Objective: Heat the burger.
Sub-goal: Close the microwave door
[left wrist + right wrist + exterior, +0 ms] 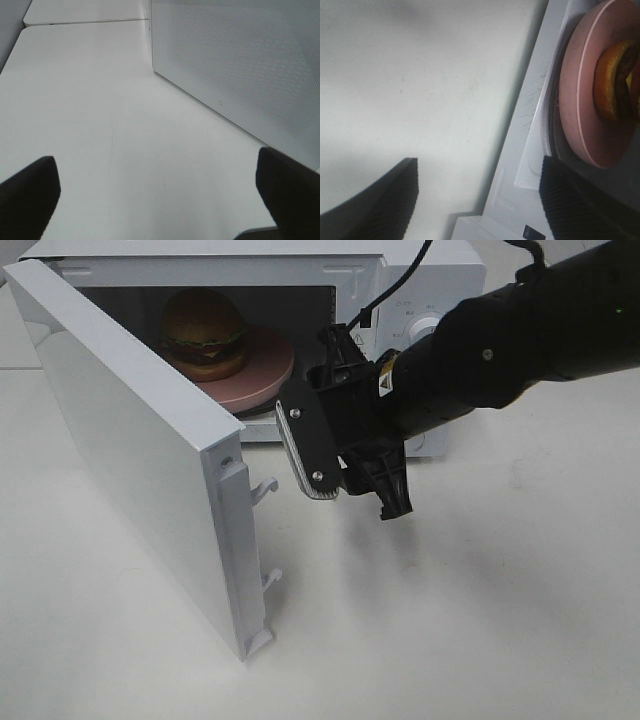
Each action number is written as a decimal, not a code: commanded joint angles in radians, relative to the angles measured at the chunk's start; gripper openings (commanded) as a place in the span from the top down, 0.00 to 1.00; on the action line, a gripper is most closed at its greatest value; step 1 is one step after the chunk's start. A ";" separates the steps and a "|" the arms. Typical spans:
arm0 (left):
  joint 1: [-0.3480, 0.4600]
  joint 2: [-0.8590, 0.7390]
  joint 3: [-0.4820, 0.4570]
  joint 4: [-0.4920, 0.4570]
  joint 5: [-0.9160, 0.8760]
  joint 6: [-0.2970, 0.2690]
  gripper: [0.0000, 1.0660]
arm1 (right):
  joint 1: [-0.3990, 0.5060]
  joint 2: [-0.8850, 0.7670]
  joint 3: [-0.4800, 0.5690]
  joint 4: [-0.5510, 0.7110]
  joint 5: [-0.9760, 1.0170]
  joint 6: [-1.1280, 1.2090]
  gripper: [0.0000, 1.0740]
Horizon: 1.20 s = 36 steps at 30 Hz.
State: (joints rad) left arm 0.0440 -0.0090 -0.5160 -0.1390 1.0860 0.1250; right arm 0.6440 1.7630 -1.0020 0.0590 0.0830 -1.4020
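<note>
White microwave (430, 265) — door (130, 440) wide open, burger (205, 332) on pink plate (265, 375) inside, right gripper (355, 498) just outside, jaws apart.

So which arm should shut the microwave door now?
Left, probably: the left hand faces the door from outside, ready to push, while the right hand hangs in the door's closing path.

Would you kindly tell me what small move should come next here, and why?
Probably draw the right arm back from the microwave opening. The burger already sits on the pink plate inside, the jaws stand open and empty, and the arm lies in the path of the open door, which has to swing shut.
</note>
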 commanded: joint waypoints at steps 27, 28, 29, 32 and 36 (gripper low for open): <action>-0.005 -0.012 -0.001 -0.009 -0.010 -0.002 0.06 | -0.004 -0.409 0.380 0.014 -0.040 0.215 0.37; -0.005 -0.012 -0.001 -0.009 -0.010 -0.002 0.06 | -0.004 -0.409 0.380 0.014 -0.040 0.215 0.37; -0.005 -0.012 -0.001 -0.009 -0.010 -0.002 0.06 | -0.004 -0.434 0.394 0.014 -0.040 0.273 0.37; -0.005 -0.012 -0.001 -0.009 -0.010 -0.002 0.06 | -0.004 -0.474 0.411 0.014 -0.034 0.385 0.37; -0.005 -0.012 -0.001 -0.009 -0.010 -0.002 0.06 | -0.004 -0.543 0.415 0.014 0.016 0.629 0.37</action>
State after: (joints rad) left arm 0.0440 -0.0090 -0.5160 -0.1390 1.0860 0.1250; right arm 0.6440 1.2580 -0.5900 0.0720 0.0670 -0.9120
